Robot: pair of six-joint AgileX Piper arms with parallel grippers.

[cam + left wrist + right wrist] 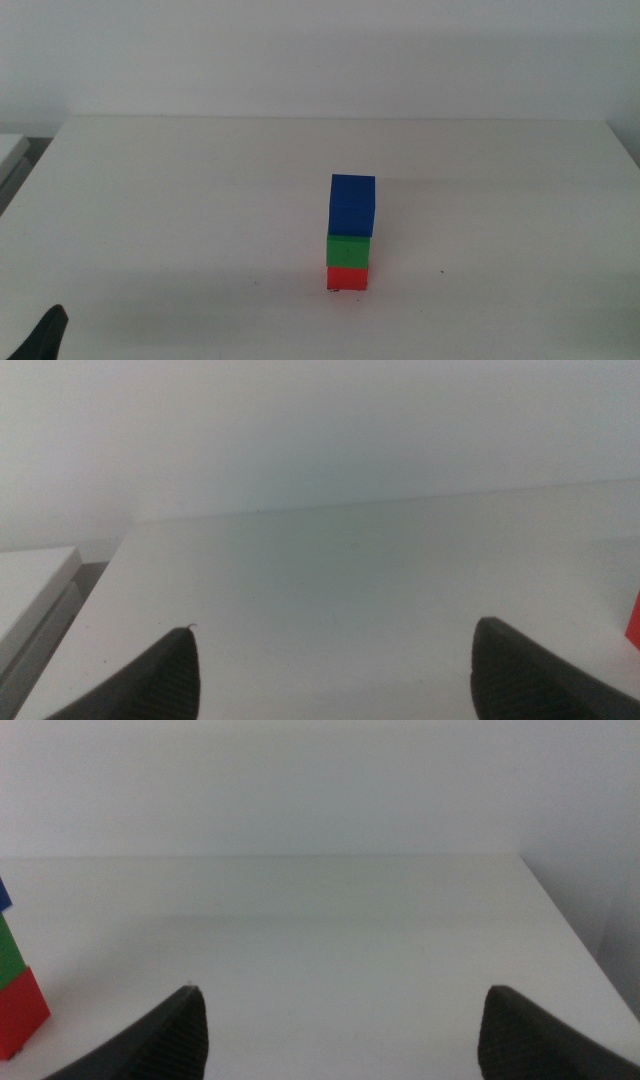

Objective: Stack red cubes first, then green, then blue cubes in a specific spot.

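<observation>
A three-cube tower stands on the white table [200, 200] a little right of centre: the red cube [347, 277] at the base, the green cube [348, 249] on it, the blue cube [352, 205] on top. The left gripper [330, 670] waits at the near left, only a dark tip [45, 335] showing in the middle view; its jaws stand wide apart with nothing between them, and a sliver of the red cube [635, 622] shows at the left wrist view's right edge. The right gripper [340, 1030] is open and empty, out of the middle view; its camera catches the tower's edge, red cube [20, 1012] under green cube [10, 955].
A pale wall rises behind the table's far edge [340, 118]. A low white surface [10, 150] sits beside the table's far left corner, also visible as a white ledge [30, 585] in the left wrist view.
</observation>
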